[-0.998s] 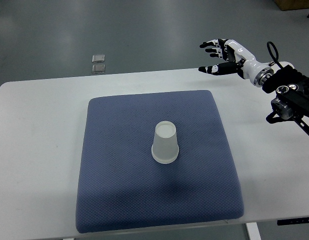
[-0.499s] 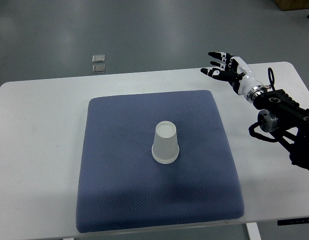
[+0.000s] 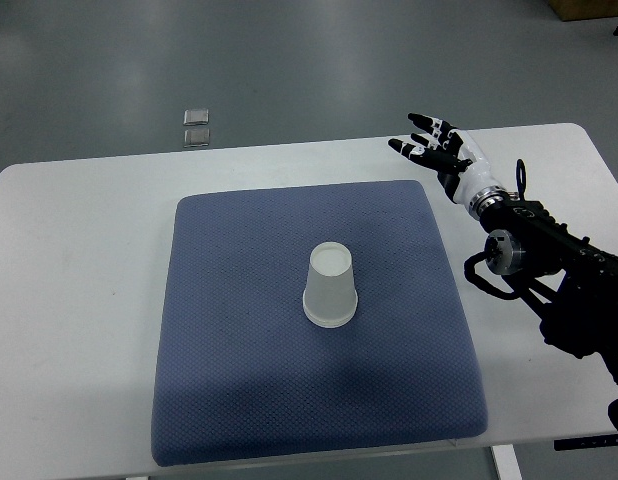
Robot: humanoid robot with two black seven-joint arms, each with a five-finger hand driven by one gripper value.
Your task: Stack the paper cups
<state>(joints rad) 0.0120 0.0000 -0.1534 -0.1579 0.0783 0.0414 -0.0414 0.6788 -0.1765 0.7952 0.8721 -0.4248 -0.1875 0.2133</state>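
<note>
We see one white paper cup (image 3: pixel 331 287) standing upside down near the middle of a blue cushion (image 3: pixel 239 390) on the white table (image 3: pixel 79 300). Our right hand (image 3: pixel 436 152) hovers over the table's far right part, just off the cushion's far right corner, well apart from the cup, fingers (image 3: pixel 419 121) spread and holding nothing. We can read no print on the cup or pad

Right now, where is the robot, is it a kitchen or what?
Probably a robot test lab, not a kitchen. A plain white table stands on a bare grey floor, with only a blue mat and one upside-down paper cup set out for the right hand.
</note>
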